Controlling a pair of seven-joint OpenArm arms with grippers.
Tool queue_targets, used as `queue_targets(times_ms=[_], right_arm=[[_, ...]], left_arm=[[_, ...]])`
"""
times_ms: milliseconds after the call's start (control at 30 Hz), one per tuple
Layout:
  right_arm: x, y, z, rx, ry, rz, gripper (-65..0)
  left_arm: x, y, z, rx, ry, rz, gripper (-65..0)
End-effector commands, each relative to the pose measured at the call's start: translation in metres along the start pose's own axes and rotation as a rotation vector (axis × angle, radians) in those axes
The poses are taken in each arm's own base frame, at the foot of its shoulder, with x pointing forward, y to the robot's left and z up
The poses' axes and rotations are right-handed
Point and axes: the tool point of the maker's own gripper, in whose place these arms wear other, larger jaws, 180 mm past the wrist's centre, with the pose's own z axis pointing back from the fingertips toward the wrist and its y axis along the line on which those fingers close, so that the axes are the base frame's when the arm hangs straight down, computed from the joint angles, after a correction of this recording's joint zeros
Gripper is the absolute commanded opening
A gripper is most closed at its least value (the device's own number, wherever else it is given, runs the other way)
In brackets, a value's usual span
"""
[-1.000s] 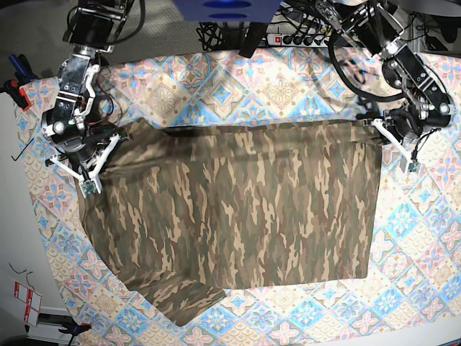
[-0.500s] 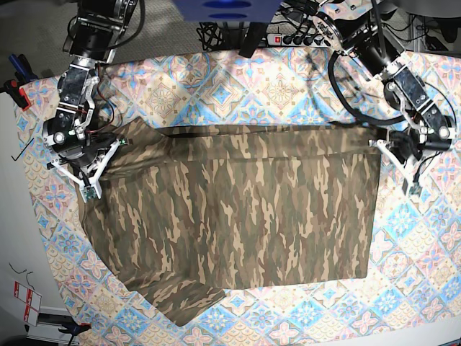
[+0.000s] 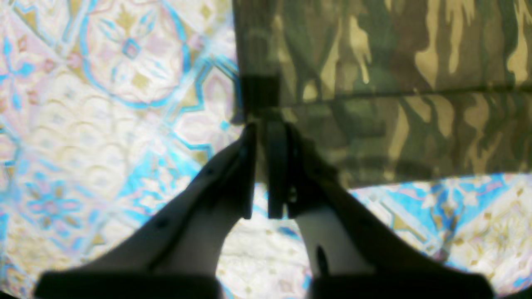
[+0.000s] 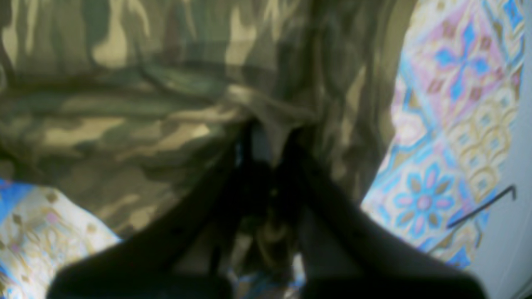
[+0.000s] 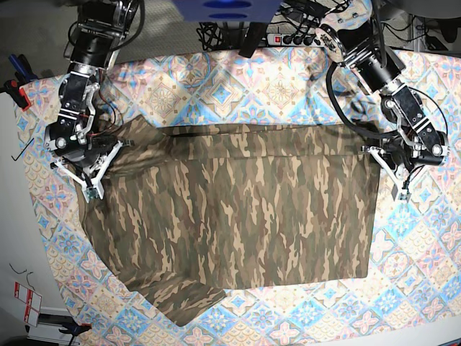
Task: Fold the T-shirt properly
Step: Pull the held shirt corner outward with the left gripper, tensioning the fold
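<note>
Left gripper (image 3: 268,133): our jaws pinch the T-shirt (image 5: 238,216) corner, now drawn down the patterned cloth (image 5: 238,86).
Right gripper (image 4: 270,149): jaws clamped on bunched fabric, shifted slightly.
Meaning: we judge the top edge is starting its fold.

The T-shirt (image 5: 230,216) lies spread on the patterned cloth (image 5: 238,86), which covers the table. In the base view the right tool (image 5: 92,184) sits at the shirt's upper left corner, and the left tool (image 5: 385,155) at its upper right corner. A power strip (image 5: 292,36) lies beside the cloth.
</note>
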Motion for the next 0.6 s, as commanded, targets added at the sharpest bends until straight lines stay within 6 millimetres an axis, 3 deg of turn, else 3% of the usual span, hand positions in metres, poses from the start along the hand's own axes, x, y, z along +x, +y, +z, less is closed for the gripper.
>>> queue_targets(times_ms=[0,267,367,567], right_arm=[[0.018,-0.009,0.005,-0.022,-0.054,0.003,-64.8],[0.018,-0.009,0.005,-0.022,-0.052,0.005,-64.8],[0.016,-0.009,0.005,-0.021,-0.047,0.005,-64.8],[0.014,-0.008,0.005,-0.020,-0.042,0.006,-64.8]], left_arm=[[0.000,0.012,0.008,0.043,-0.005,-0.007,-59.1],[-0.037,0.020,0.023,0.110,0.027,-0.034,-29.1],[-0.042,0.019,0.023,0.107,0.035,-0.034,-29.9],[-0.047,-0.001,0.018,0.002,-0.011,-0.014,-32.2]])
